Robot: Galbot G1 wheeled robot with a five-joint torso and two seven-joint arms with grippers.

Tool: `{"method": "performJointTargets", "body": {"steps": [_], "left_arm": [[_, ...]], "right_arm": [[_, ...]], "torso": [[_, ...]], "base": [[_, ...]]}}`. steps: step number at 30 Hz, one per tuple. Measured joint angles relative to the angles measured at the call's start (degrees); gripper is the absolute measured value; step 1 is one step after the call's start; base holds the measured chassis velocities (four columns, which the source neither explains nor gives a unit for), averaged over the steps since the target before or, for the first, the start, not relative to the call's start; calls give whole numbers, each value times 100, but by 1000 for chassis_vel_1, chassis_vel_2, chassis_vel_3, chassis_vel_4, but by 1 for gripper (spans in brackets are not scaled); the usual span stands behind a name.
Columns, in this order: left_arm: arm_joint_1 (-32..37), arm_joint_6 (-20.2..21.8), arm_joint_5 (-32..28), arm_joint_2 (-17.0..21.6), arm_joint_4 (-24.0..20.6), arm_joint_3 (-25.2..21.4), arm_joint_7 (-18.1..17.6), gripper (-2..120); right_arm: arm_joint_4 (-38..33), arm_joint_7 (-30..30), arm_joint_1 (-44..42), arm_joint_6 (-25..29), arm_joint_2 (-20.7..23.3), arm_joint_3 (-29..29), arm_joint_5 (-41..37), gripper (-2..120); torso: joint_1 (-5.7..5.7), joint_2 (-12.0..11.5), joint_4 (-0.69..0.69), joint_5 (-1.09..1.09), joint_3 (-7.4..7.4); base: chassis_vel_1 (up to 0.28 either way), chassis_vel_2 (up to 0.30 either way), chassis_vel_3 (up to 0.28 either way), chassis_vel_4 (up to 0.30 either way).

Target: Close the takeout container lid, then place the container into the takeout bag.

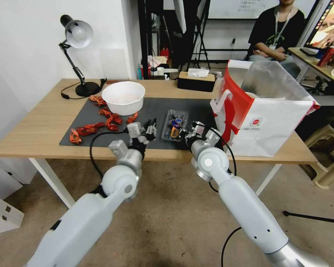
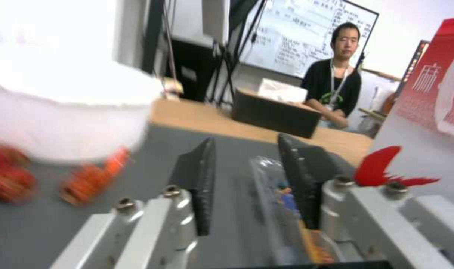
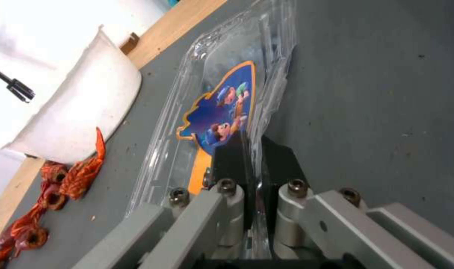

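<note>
The takeout container point(image 1: 173, 128), a small clear clamshell, lies flat on the dark mat point(image 1: 156, 105) near the table's front edge. Its lid point(image 3: 222, 108) with the blue and orange label faces up and looks folded down over the box. My right gripper point(image 1: 186, 134) is at the container's right edge, shut on the clear plastic rim point(image 3: 254, 164). My left gripper point(image 1: 151, 128) hovers just left of the container, open; the container's clear edge point(image 2: 266, 175) shows ahead between its fingers point(image 2: 202, 179). The takeout bag point(image 1: 271, 122), white and red with foil lining, stands open at the right.
A round white bowl point(image 1: 123, 97) sits at the mat's back left with red crayfish pieces point(image 1: 96, 126) scattered before it. A desk lamp point(image 1: 78, 37) and a tissue box point(image 1: 196, 79) stand behind. The bag's near side point(image 2: 426, 112) is close to the right arm.
</note>
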State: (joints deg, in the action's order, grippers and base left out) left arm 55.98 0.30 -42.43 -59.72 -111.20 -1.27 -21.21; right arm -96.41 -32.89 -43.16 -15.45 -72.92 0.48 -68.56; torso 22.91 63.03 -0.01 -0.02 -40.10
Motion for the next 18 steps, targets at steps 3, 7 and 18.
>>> {"method": "performJointTargets", "body": {"steps": [3, 7, 18], "left_arm": [[516, 91, 825, 194, -240, -448, 140, 54], [848, 131, 1200, 327, -387, -685, 128, 65], [1910, -145, 1772, 398, -583, -1498, 64, 99]], "right_arm": [[-5, -1, 0, 0, -12, -5, 31, 0], [-6, 2, 0, 1, -21, -1, 47, 0], [-42, 22, -43, 3, -24, 20, 126, 0]], "torso": [[0, 0, 1, 0, -1], [0, 0, 1, 2, 0], [0, 0, 0, 1, 0]], "base": [[0, 0, 0, 0], [0, 0, 0, 0], [0, 0, 0, 0]]}}
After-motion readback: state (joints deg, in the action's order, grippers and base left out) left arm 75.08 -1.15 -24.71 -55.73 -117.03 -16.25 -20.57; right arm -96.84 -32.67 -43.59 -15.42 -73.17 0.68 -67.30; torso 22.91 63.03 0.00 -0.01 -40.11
